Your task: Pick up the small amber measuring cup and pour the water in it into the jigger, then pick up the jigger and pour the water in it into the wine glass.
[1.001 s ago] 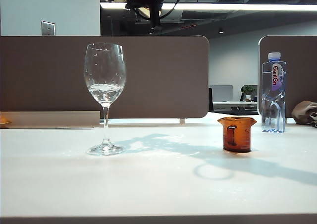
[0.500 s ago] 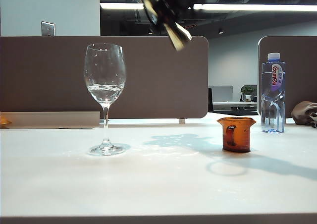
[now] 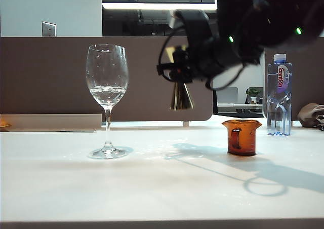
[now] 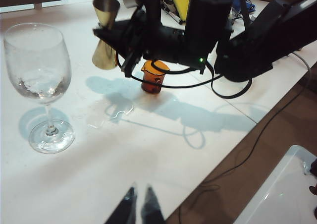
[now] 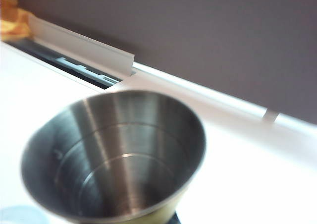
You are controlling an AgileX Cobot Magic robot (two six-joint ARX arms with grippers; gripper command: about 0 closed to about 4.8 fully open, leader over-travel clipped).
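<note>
Since a second ago: my right end effector (image 3: 178, 74) has swung the jigger (image 3: 180, 94) upright, down between wine glass (image 3: 107, 82) and amber measuring cup (image 3: 242, 136).
Left wrist: left end effector (image 4: 139, 209) narrow, idle over the counter (image 4: 124, 154).
Right wrist: jigger (image 5: 116, 154) clamped, apparently empty.
Risk: tipping on set-down.

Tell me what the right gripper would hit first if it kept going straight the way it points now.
Probably the dark divider behind the table: the right gripper, shut on the upright jigger, points level toward it. Depth is unclear, so it could catch the wine glass first.
</note>
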